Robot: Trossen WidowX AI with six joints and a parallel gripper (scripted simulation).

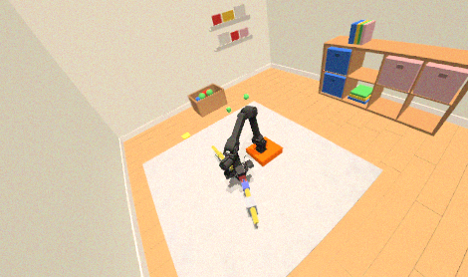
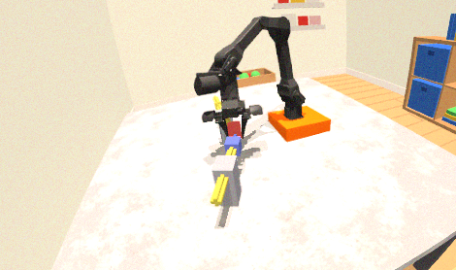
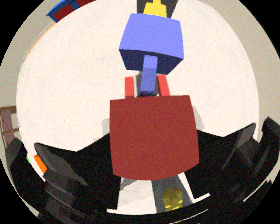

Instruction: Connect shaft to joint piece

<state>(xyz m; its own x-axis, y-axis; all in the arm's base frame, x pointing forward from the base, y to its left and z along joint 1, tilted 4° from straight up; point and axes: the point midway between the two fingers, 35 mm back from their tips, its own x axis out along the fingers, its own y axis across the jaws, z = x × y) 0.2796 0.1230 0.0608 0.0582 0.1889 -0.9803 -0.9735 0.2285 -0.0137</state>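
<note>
The red joint piece (image 1: 242, 178) (image 2: 234, 127) (image 3: 153, 129) is hinged by its two prongs to the blue piece (image 1: 245, 185) (image 2: 232, 143) (image 3: 152, 40). That sits on the first yellow shaft (image 1: 254, 216) (image 2: 219, 189), held in a light grey block (image 1: 250, 201) (image 2: 225, 165). My gripper (image 2: 235, 132) (image 3: 147, 127) is shut on the red piece, one finger on each side. The second yellow shaft (image 1: 217, 150) (image 2: 216, 103) (image 3: 172, 196) lies beyond; its end shows below the red piece in the wrist view, slightly right. The red piece's opening is hidden. The second block is mostly hidden.
The orange arm base (image 1: 265, 150) (image 2: 306, 127) stands to the right of the shafts. A wooden box of balls (image 1: 207, 101) (image 2: 261, 78) is at the back by the wall. A shelf unit (image 1: 401, 75) stands at the back right.
</note>
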